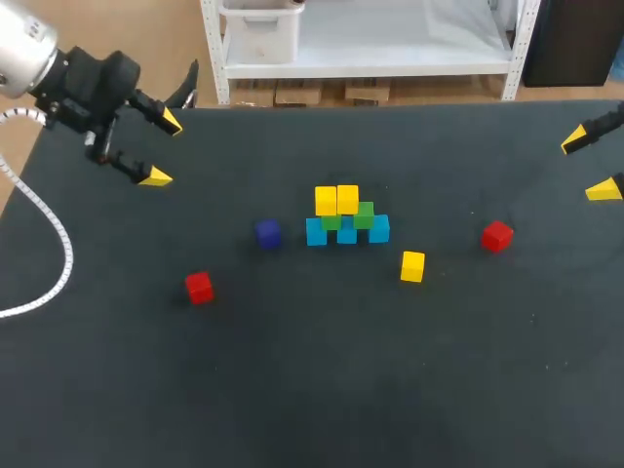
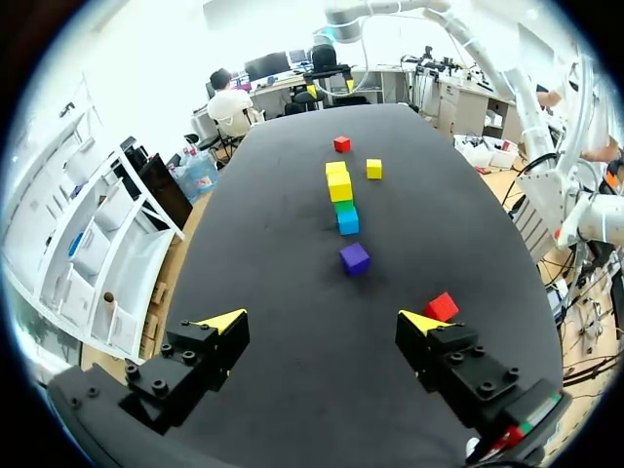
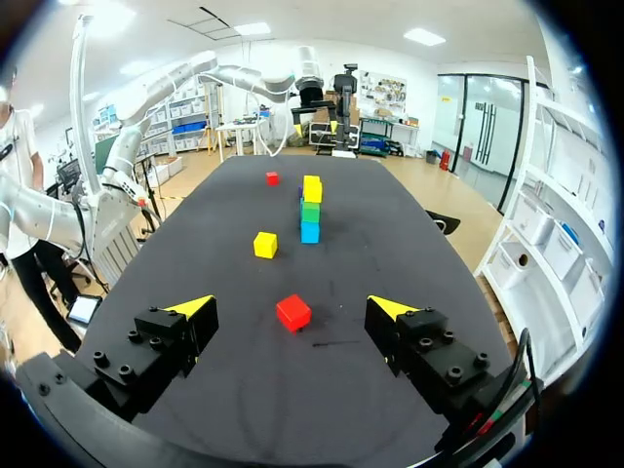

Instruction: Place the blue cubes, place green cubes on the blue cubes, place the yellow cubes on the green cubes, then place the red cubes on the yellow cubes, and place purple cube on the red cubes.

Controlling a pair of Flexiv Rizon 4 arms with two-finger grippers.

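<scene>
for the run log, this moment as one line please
stack blue-green-yellow | loose: yellow cube, two red cubes, purple cube | left gripper open | right gripper open

Matt dark table (image 1: 322, 390), smooth cubes (image 1: 336, 201)

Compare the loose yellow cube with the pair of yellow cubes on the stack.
The loose yellow cube lies directly on the table; the stacked yellow cubes rest up on the green cubes. The loose yellow cube stands alone, touching no other cube, while the stacked yellow cubes sit side by side against each other. They share the same yellow colour and look alike in size.
</scene>
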